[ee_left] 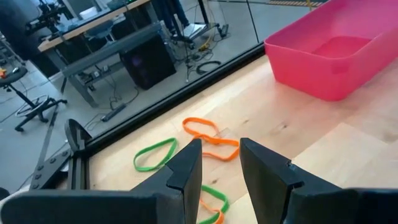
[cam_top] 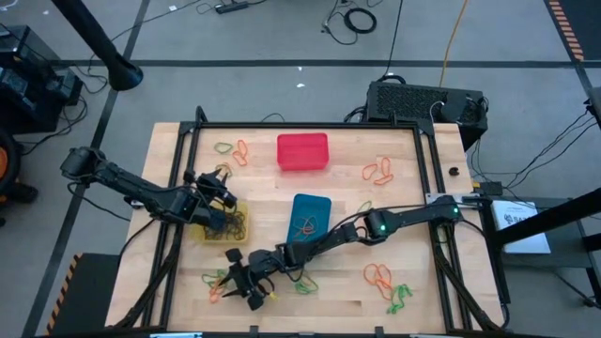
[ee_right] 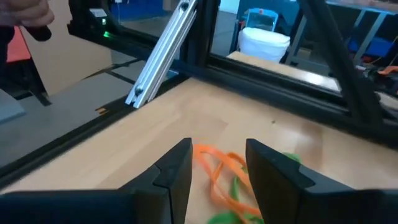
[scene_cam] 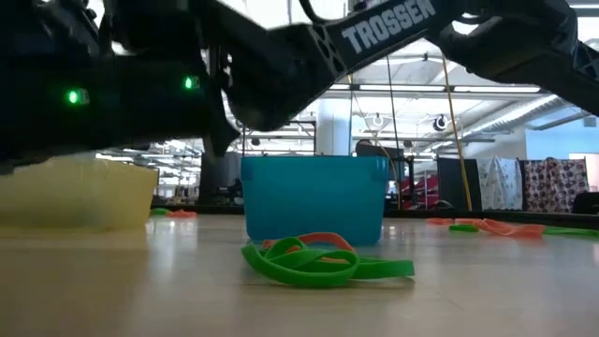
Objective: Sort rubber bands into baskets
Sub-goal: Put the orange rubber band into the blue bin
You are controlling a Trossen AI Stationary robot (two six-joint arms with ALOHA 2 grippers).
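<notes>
Three baskets stand on the wooden table: a red one (cam_top: 302, 152) at the far middle, a blue one (cam_top: 311, 216) in the centre holding a few bands, and a yellow one (cam_top: 225, 223) at the left holding dark bands. My left gripper (cam_top: 228, 186) is open and empty above the yellow basket's far edge. It faces orange (ee_left: 210, 138) and green (ee_left: 154, 154) rubber bands lying on the table. My right gripper (cam_top: 230, 284) is open near the front left. An orange band (ee_right: 214, 163) and a green band (ee_right: 236, 186) lie just beyond its fingertips.
More orange and green bands lie at the far right (cam_top: 378, 170), the near right (cam_top: 387, 284) and in front of the blue basket (scene_cam: 318, 262). A black frame rail (cam_top: 310, 125) edges the table. A black box (cam_top: 424, 101) stands behind its far right corner.
</notes>
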